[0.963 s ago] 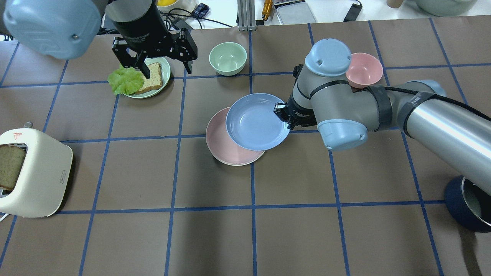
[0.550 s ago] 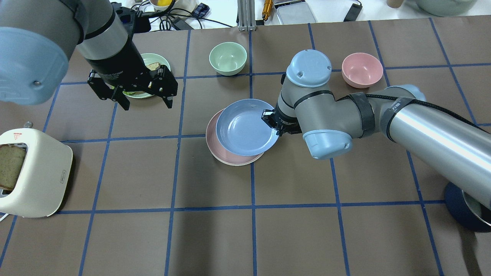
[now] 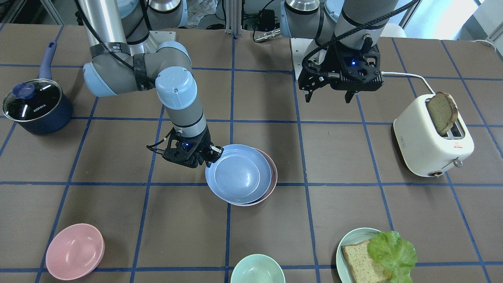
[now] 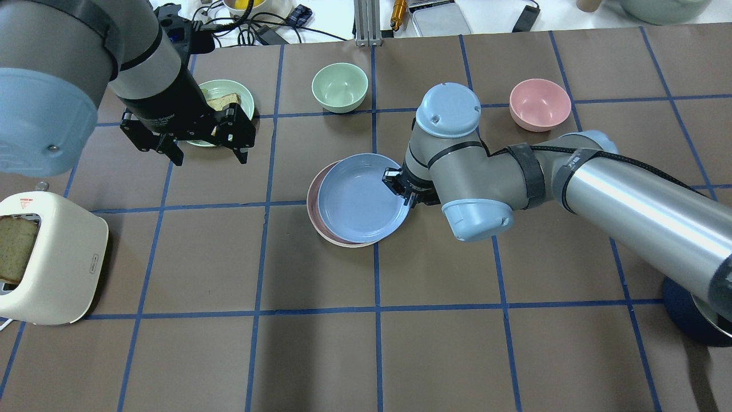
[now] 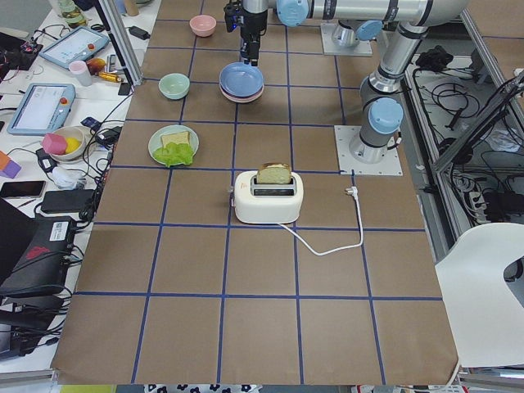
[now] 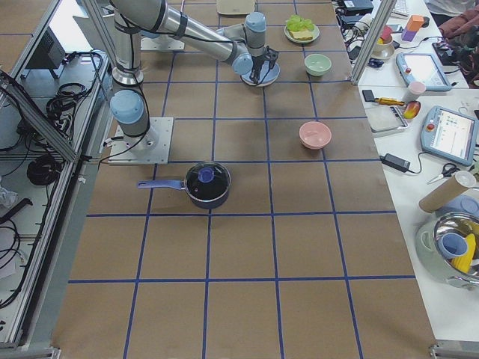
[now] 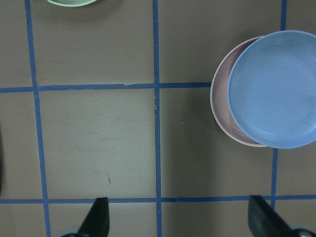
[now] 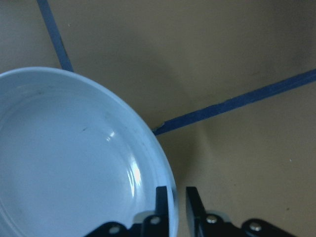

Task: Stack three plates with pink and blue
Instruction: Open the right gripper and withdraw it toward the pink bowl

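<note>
My right gripper (image 4: 400, 191) is starting to open at the right rim of the light blue plate (image 4: 360, 197); the right wrist view shows its fingers (image 8: 162, 197) on either side of that rim. The blue plate sits over the pale pink plate (image 4: 313, 200), offset a little to the right, so only a pink crescent shows. A thin cream rim (image 7: 231, 135) shows under the pink plate's edge; the rest of the cream-white plate is hidden. My left gripper (image 4: 210, 157) is open and empty, hovering above the table left of the stack.
A pale green plate (image 4: 229, 94) with bread and lettuce lies behind the left gripper. A green bowl (image 4: 339, 86) and a pink bowl (image 4: 540, 103) stand at the back. A toaster (image 4: 51, 257) stands at the left, a blue pot (image 3: 35, 104) at the right.
My right gripper has carried the blue plate left, so it covers more of the pink plate. My left arm has moved leftward and nearer.
</note>
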### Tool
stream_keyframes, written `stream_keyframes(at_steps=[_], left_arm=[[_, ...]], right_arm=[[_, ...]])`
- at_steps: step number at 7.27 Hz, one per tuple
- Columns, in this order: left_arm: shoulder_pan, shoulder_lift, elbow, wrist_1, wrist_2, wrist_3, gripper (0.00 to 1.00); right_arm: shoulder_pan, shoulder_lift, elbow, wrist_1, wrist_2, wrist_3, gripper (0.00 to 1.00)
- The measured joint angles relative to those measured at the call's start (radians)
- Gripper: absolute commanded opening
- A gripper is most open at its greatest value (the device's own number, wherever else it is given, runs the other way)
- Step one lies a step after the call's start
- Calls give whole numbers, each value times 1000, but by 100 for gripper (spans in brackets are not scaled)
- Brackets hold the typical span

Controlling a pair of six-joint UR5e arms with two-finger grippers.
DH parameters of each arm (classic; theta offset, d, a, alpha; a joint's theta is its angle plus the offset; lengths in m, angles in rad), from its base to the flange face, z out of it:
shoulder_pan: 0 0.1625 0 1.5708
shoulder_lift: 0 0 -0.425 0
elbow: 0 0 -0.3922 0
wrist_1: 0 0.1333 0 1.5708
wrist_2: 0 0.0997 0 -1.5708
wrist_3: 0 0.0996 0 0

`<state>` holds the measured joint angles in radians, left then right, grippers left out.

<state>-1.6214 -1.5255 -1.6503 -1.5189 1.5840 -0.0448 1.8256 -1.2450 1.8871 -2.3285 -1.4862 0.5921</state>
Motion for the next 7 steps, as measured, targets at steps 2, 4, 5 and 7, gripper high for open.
stream_keyframes(at_steps=[2,4,5,7], left_arm=[[2,7,-6,3,1,1,100],[3,6,-5,7,1,1,100],[2,0,-4,23,0,0,100],[3,-2,-3,52,1,-2,100]], right_arm=[[-57,-6,-133,160,-3,-139,100],[-168,-14,-366,495,-5,-338,100],[-220,-31,-460,636,-20,-442,100],[-268,-146,-515,826,-58,-603,100]])
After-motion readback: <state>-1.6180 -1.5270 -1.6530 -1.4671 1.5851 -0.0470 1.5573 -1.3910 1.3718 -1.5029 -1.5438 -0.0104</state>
